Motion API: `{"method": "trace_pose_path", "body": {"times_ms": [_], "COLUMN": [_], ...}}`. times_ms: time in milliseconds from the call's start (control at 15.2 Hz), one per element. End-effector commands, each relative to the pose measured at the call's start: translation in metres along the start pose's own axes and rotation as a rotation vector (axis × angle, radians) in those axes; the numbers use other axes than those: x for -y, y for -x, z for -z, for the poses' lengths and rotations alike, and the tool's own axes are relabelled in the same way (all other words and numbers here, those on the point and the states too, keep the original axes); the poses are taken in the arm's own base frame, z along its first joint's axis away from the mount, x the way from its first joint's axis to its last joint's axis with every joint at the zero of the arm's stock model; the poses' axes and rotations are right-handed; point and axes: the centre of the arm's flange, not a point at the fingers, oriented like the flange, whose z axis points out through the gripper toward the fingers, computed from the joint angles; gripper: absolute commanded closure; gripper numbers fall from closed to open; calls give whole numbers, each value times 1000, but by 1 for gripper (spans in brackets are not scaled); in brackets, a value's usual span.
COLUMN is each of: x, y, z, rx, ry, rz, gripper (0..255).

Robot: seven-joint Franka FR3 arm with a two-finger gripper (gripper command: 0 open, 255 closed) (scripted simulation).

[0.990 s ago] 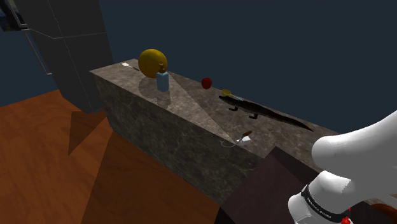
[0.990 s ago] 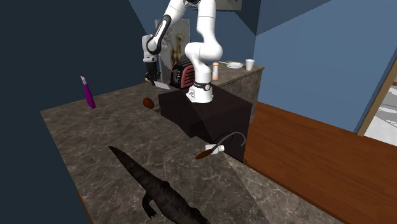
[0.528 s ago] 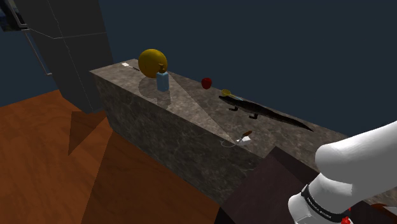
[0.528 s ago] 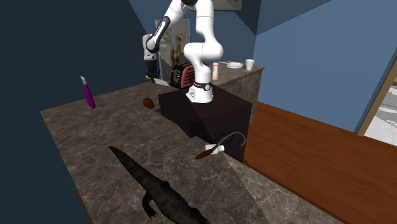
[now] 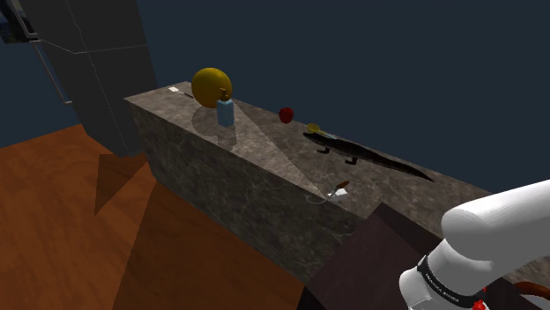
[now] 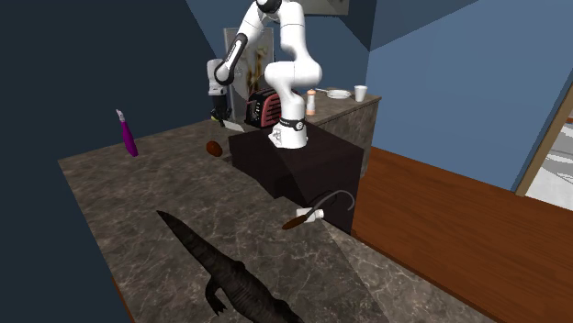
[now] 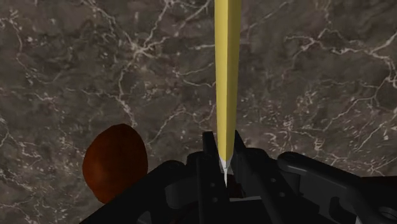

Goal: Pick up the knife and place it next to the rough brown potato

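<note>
In the wrist view my gripper (image 7: 221, 150) is shut on the knife (image 7: 226, 76). Its long yellow handle runs straight out from between the black fingers, above the dark marble counter (image 7: 318, 76). The brown potato (image 7: 116, 162) lies on the counter close beside the fingers, off to one side of the handle. In the second exterior view the gripper (image 6: 219, 114) hangs above the far part of the counter. The potato (image 6: 214, 148) rests just below it, a little nearer to the camera.
The dark stand (image 6: 303, 161) is on the counter with a red-and-black toaster (image 6: 264, 107) behind it. A purple bottle (image 6: 127, 135) stands at the left, a dark crocodile toy (image 6: 230, 275) lies in front, and a brown-handled utensil (image 6: 303, 218) lies near the counter edge. A yellow ball (image 5: 212, 86), a blue pump bottle and a red apple (image 5: 286, 114) are at the far end.
The arm's upper link has sunk lower in the shoulder view. In the second exterior view the forearm has swung slightly, and the gripper stays over the potato with the knife in it.
</note>
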Motion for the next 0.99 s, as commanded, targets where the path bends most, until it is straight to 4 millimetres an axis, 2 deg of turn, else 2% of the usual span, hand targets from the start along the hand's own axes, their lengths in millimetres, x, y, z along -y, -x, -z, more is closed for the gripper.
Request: {"method": "trace_pose_path", "body": {"times_ms": [0,924], "x": [1,5], "y": [0,11], "z": [-10,-83], "rx": [0,0], "ry": [-1,-1], "rz": [1,1], "gripper": [255,255]}}
